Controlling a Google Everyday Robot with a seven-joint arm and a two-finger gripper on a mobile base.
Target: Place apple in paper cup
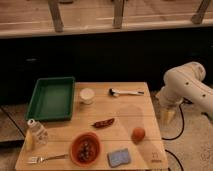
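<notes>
— Where is the small round orange-red apple [138,134]?

— On the light wooden table [131,112], toward its front right corner, lying free. A blue rectangular sponge [118,157] is near it at the front edge, and a long dark red chili pepper [103,123] lies to its left, nearer the middle.

— And the small white paper cup [87,95]?

— Upright near the back of the table, just beside the right wall of the green plastic tray [51,98], well apart from the apple. A white brush with a black head lies to its right.

— The gripper [168,119]?

— It hangs pointing down off the table's right edge, on the white arm [185,85], apart from the apple and the cup. Whether it is open or closed, I cannot tell; nothing shows in its hold.

— Anything else at the front?

— An orange bowl [85,148] with dark contents, a fork [47,158] to its left, and a clear bottle with a white cap [36,132].
</notes>
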